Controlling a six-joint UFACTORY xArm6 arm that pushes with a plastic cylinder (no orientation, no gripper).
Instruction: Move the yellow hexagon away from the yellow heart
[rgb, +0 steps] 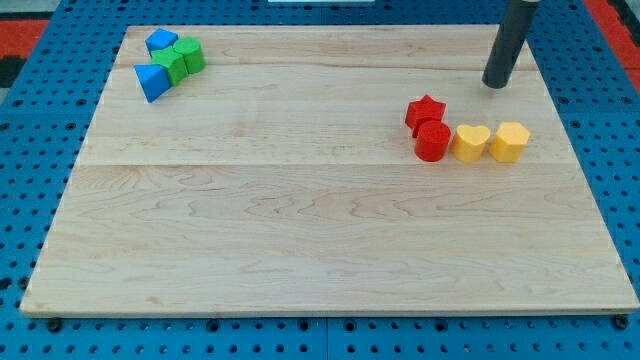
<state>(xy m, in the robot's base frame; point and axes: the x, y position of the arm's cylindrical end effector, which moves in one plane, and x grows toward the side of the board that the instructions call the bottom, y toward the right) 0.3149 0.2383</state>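
Observation:
The yellow hexagon (510, 141) sits on the wooden board at the view's right, touching the yellow heart (471, 143) on its left. The heart touches a red cylinder (433, 141), with a red star (425, 111) just above that. My tip (496, 86) is down on the board above the yellow hexagon, a short gap away from it and slightly to its left. It touches no block.
At the view's top left is a cluster: two blue blocks (160, 42) (153, 81) and two green blocks (187, 54) (170, 66). The wooden board (300, 200) lies on a blue perforated surface.

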